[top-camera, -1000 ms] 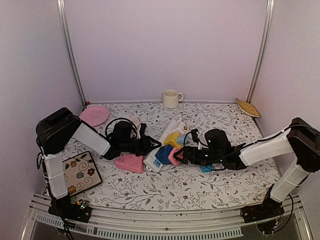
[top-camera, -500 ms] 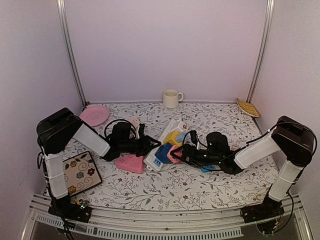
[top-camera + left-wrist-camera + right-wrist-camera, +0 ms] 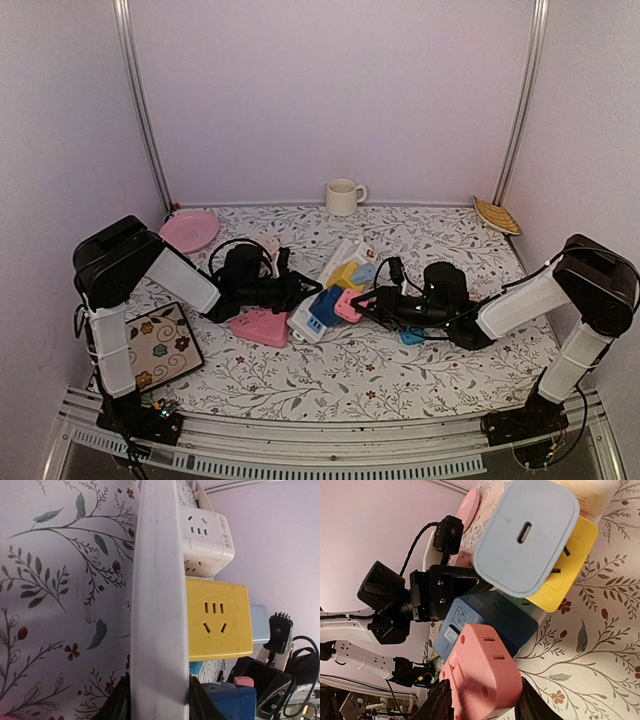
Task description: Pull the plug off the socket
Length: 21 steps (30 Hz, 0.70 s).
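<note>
Four coloured plugs and adapters are joined to one white power strip (image 3: 308, 322) near the middle of the floral desk (image 3: 300, 375).

Top camera: we list a yellow adapter (image 3: 344, 276), a pale blue plug (image 3: 366, 270), a dark blue adapter (image 3: 325, 306) and the pink plug (image 3: 348, 306), which sits against the side of the dark blue one. The left fingers (image 3: 293, 289) meet the strip from the left. The right fingers (image 3: 362, 302) reach the pink plug from the right. A mug (image 3: 343, 196) stands by the back wall, and a pink plate (image 3: 188, 231) lies at far left.

Left wrist: we see both fingers (image 3: 118, 706) clamped on the long sides of the strip (image 3: 157, 605), with the yellow adapter (image 3: 217, 620) just ahead.

Right wrist: we see the fingers (image 3: 442, 700) closing on either side of the pink plug (image 3: 480, 675), not yet pulled off, touching the dark blue adapter (image 3: 485, 620).
</note>
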Tool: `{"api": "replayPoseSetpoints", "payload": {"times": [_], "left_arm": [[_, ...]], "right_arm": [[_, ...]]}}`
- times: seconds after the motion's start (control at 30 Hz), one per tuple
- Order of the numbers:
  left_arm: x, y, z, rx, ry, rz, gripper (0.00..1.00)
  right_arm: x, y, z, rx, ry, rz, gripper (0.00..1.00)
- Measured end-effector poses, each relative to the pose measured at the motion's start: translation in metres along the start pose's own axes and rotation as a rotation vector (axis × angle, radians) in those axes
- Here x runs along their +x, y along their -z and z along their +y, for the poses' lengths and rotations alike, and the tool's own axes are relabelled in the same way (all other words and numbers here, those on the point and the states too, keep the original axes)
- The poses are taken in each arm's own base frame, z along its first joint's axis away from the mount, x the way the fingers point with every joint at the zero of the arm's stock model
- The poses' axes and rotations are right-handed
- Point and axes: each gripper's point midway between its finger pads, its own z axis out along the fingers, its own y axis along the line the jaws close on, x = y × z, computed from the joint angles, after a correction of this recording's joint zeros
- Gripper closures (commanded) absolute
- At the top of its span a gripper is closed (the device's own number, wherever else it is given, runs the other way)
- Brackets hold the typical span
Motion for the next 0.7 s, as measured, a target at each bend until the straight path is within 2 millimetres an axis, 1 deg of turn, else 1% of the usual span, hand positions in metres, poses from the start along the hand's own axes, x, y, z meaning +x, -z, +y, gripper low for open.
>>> {"api": "replayPoseSetpoints", "payload": {"times": [0.07, 0.17, 0.37, 0.53, 0.57, 0.6, 0.7], "left_arm": [[0.0, -0.0001, 0.0006, -0.007, -0.005, -0.004, 0.87], [0.0008, -0.0005, 0.0008, -0.016, -0.019, -0.007, 0.88], [0.0009, -0.001, 0.0013, -0.028, -0.032, -0.011, 0.88], [0.001, -0.0011, 0.0016, -0.033, -0.044, -0.013, 0.88], [0.0008, -0.0011, 0.0018, -0.034, -0.05, -0.015, 0.88], [0.0005, -0.0011, 0.0019, -0.034, -0.056, -0.016, 0.88], [0.0002, -0.001, 0.0023, -0.036, -0.065, -0.018, 0.89]], "right_arm": [[-0.0027, 0.004, 0.0046, -0.008, 0.005, -0.014, 0.57], [-0.0048, 0.0049, 0.0098, -0.024, 0.012, -0.022, 0.59], [-0.0017, -0.0001, 0.0059, -0.022, 0.007, -0.004, 0.61], [0.0005, -0.0035, 0.0039, -0.024, -0.016, 0.01, 0.79], [0.0004, -0.0034, 0.0049, -0.029, -0.026, 0.011, 0.86], [0.0002, -0.0033, 0.0057, -0.033, -0.038, 0.011, 0.89], [-0.0003, -0.0029, 0.0067, -0.039, -0.054, 0.014, 0.95]]}}
